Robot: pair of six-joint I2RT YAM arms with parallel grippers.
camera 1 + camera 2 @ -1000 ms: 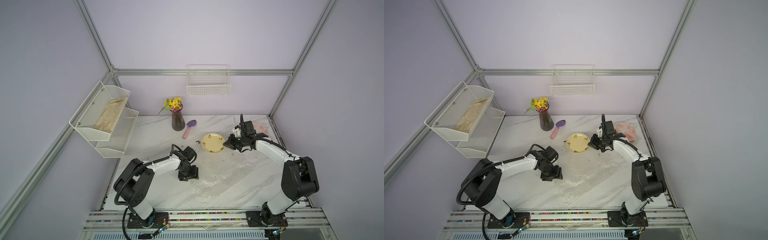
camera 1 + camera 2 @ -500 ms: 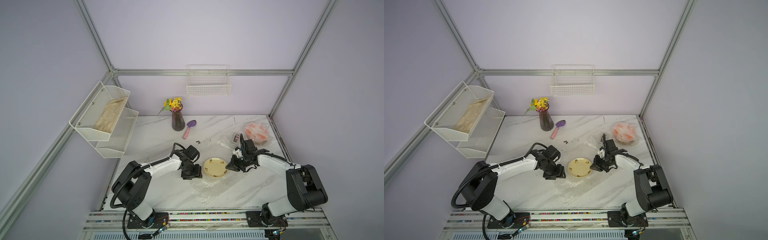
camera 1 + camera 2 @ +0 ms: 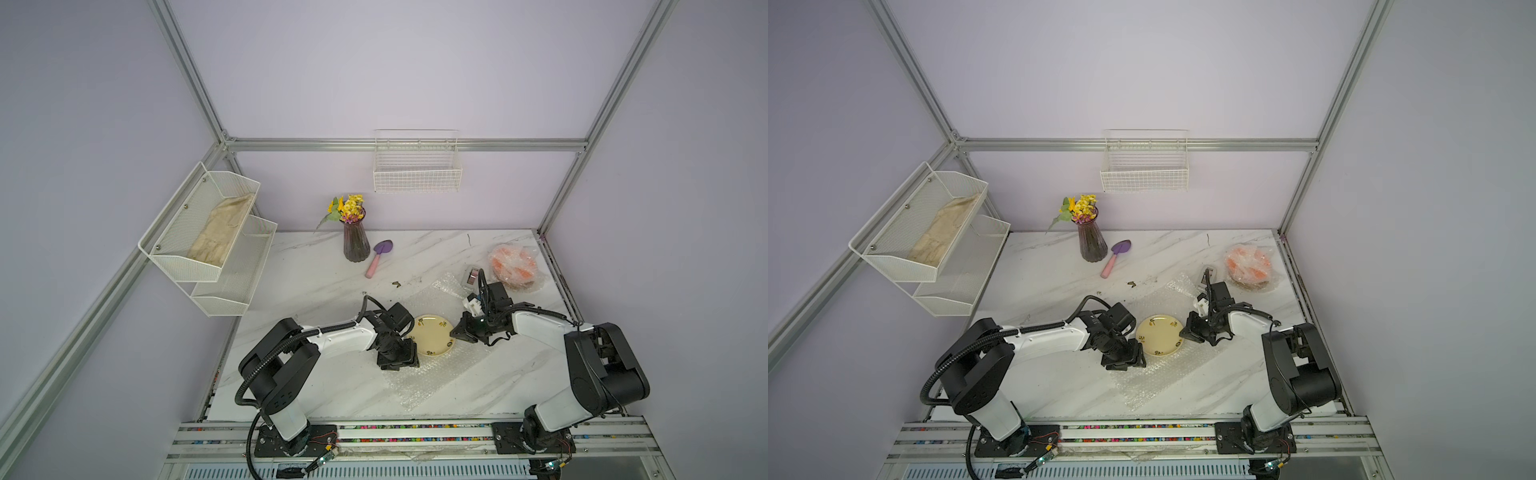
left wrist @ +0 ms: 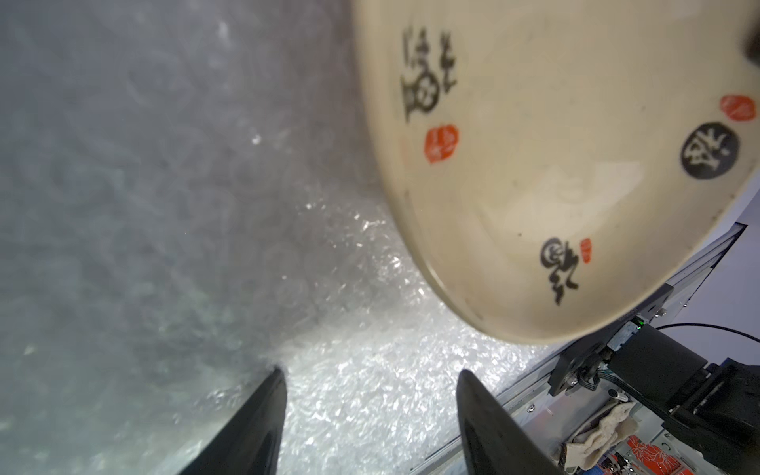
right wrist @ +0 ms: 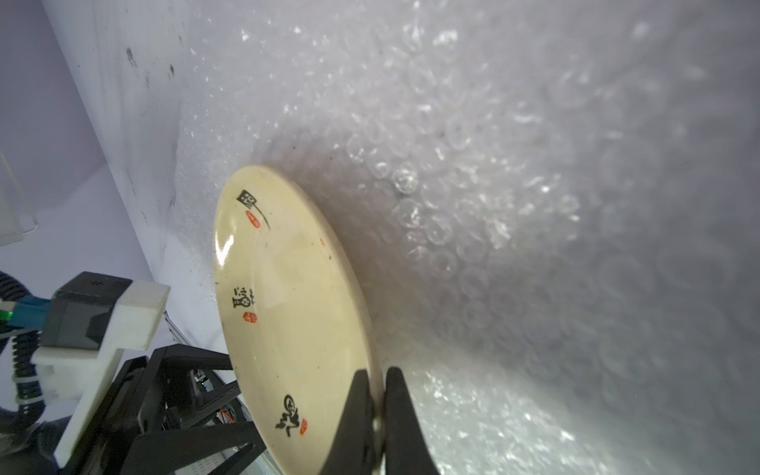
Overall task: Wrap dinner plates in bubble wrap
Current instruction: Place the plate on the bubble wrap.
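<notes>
A cream dinner plate with small dark and red rim marks is low over a sheet of bubble wrap spread on the table. My right gripper is shut on the plate's right rim. Whether the plate rests on the wrap I cannot tell. My left gripper stands open on the wrap just left of the plate, nothing between its fingers. An orange plate covered in bubble wrap lies at the back right.
A vase of flowers and a purple trowel stand at the back. A small grey tape dispenser lies beside the orange plate. A white mesh shelf hangs on the left wall, a wire basket on the back wall.
My right gripper has carried the cream plate from the back of the table forward to over the bubble wrap. My left gripper has shifted right toward the plate.
</notes>
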